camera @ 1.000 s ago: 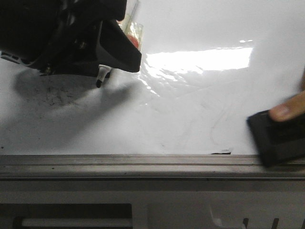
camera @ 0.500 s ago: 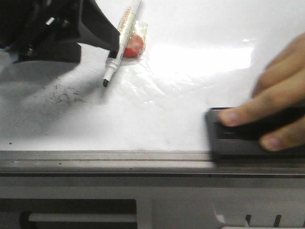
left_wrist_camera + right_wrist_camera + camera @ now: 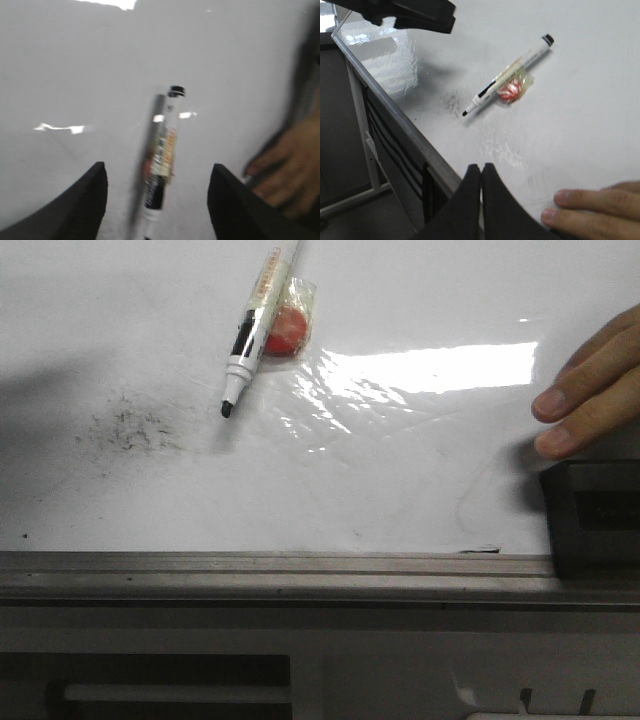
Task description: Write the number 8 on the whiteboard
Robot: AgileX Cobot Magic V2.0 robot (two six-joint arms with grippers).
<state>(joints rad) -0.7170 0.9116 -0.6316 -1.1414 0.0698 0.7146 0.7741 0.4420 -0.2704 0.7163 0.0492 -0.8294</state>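
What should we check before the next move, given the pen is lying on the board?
1. Marker free on the whiteboard, uncapped, tip toward the ledge: ok.
2. Left gripper jaws open, clear of the marker: ok.
3. Right gripper jaws closed, holding nothing: ok.
4. Person's hand on the board beside the black eraser: not ok, wait.
5. Figure 8 gone; only a faint trace and black specks remain: ok.
6. Red wrapped object touching the marker, may shift on grasp: cannot tell.

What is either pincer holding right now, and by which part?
Nothing. The marker lies loose on the whiteboard, away from the open left pincer fingers. The right pincer is shut on nothing.
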